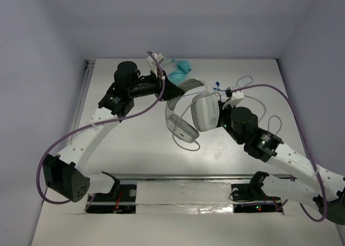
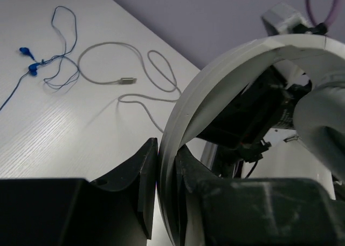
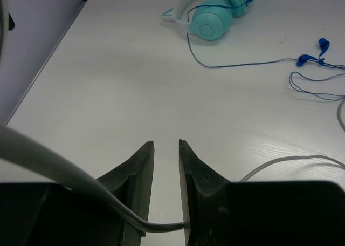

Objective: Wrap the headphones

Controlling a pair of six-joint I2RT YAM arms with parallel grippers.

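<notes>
I see the white headphones (image 1: 204,112) held up above the middle of the table (image 1: 124,149), their headband arched toward the far side. One oval ear cup faces up and the other sits lower, to its left. My left gripper (image 1: 171,89) comes in from their left and meets the headband's far end; its jaws are hidden from up here. My right gripper (image 1: 221,122) has the headphones' cable between its fingers, off the upturned cup's right side. Teal headphones (image 1: 180,68) lie just beyond the white pair, blue earbuds (image 1: 217,86) beyond-right, and the pale cable (image 1: 246,76) loops off rightward.
</notes>
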